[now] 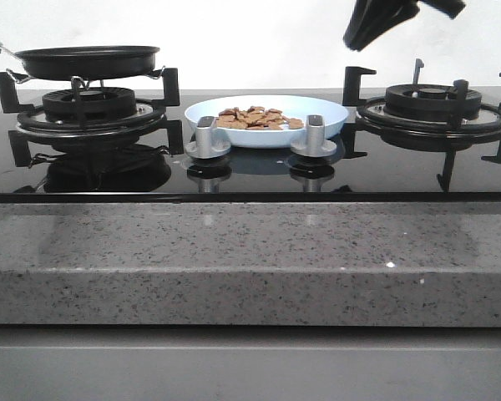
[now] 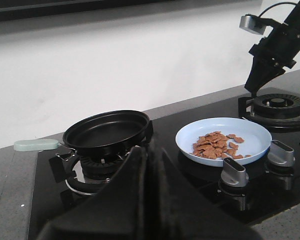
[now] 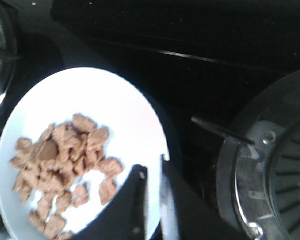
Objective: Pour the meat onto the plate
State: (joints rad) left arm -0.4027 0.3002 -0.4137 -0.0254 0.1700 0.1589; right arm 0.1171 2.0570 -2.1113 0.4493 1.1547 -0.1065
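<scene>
The pale blue plate (image 1: 330,113) sits on the black hob between the two burners, with the heap of reddish-brown meat (image 1: 255,119) on it. The plate (image 2: 255,135) and the meat (image 2: 217,145) also show in the left wrist view. In the right wrist view the plate (image 3: 115,100) and meat (image 3: 65,155) lie below the fingers. My right gripper (image 1: 353,40) hangs high between the plate and the right burner, its fingers almost together and holding nothing (image 3: 152,171). My left gripper (image 2: 149,146) is shut and empty, well back from the black pan (image 2: 107,131). It is out of the front view.
The black frying pan (image 1: 88,60) rests empty on the left burner, its pale green handle (image 2: 36,145) pointing left. Two silver knobs (image 1: 204,135) (image 1: 315,134) stand in front of the plate. The right burner grate (image 1: 434,104) is bare. A grey stone counter edge (image 1: 250,251) runs along the front.
</scene>
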